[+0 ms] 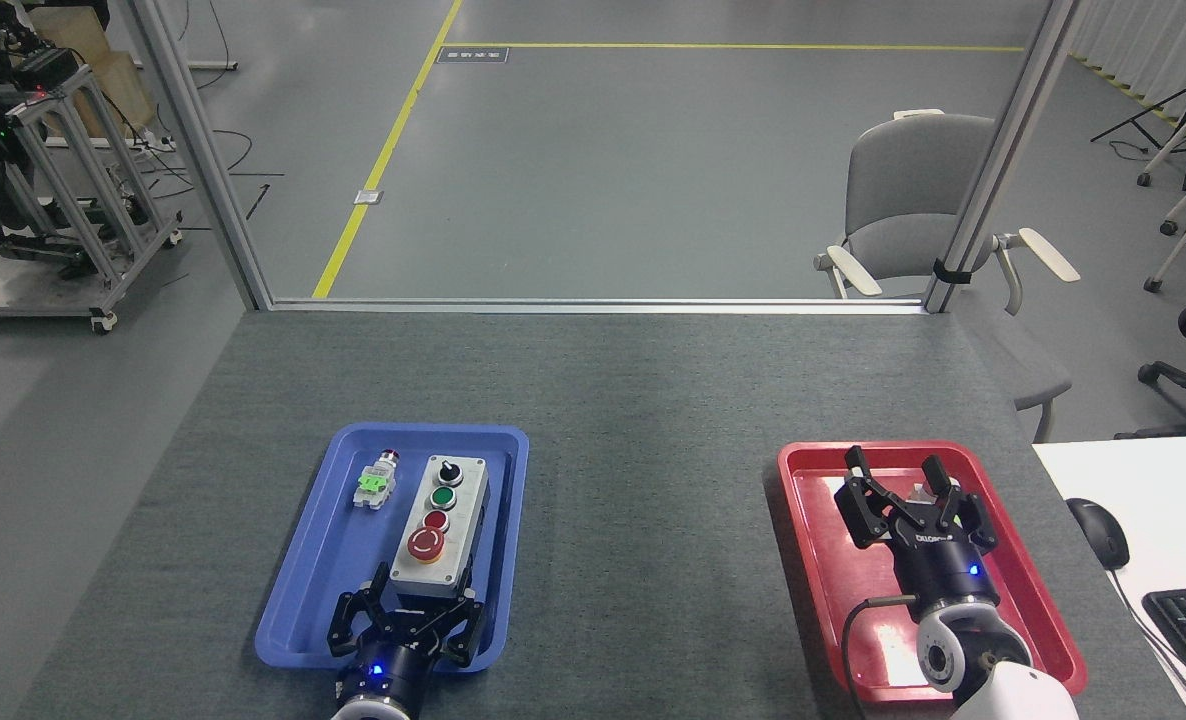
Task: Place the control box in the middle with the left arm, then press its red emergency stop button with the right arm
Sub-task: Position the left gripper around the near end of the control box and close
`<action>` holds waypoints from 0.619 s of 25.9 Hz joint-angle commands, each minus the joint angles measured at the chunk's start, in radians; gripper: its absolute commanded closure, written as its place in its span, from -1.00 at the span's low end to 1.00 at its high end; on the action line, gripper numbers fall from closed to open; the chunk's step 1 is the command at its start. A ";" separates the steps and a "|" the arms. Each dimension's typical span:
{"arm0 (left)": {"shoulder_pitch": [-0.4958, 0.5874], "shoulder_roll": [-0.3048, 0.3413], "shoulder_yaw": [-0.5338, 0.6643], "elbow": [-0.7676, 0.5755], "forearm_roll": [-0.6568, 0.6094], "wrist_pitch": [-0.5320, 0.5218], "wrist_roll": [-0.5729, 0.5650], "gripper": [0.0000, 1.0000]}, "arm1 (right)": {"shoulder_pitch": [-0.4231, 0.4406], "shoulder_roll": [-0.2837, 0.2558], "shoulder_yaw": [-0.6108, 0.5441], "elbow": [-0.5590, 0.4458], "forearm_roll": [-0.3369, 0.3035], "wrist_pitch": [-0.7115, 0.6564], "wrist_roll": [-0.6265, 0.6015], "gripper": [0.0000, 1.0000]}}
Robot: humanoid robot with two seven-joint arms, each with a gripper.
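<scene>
The control box (438,528) lay lengthwise in the blue tray (303,580), beside a small switch part (376,483). The left gripper (420,590) straddled its near end, claws spread, not clamped. Its red stop button (425,543) sat nearest that gripper. Bare tabletop (653,480) lay wide between the trays. The right gripper (901,478) hung splayed over the red tray (813,560); its label was unreadable.
</scene>
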 commanded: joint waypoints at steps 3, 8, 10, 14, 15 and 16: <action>-0.028 -0.004 0.000 0.064 0.002 -0.001 0.001 -0.99 | -0.001 0.002 0.000 0.000 0.000 0.002 0.000 -1.00; -0.054 -0.004 0.001 0.096 0.005 0.002 0.001 -0.99 | -0.001 0.002 0.001 0.000 0.000 0.000 0.000 -1.00; -0.074 -0.007 0.001 0.127 0.008 0.005 0.001 -0.99 | -0.001 0.002 0.001 0.000 0.000 0.000 0.000 -1.00; -0.081 -0.009 0.008 0.144 0.042 0.024 0.001 -0.65 | -0.001 0.002 0.001 -0.001 0.000 0.000 0.000 -1.00; -0.089 -0.015 0.008 0.150 0.063 0.025 0.003 -0.53 | -0.001 0.002 0.001 0.000 0.000 0.000 0.000 -1.00; -0.094 -0.024 0.006 0.150 0.082 0.028 0.003 -0.31 | -0.001 0.002 0.001 0.000 0.000 0.000 0.000 -1.00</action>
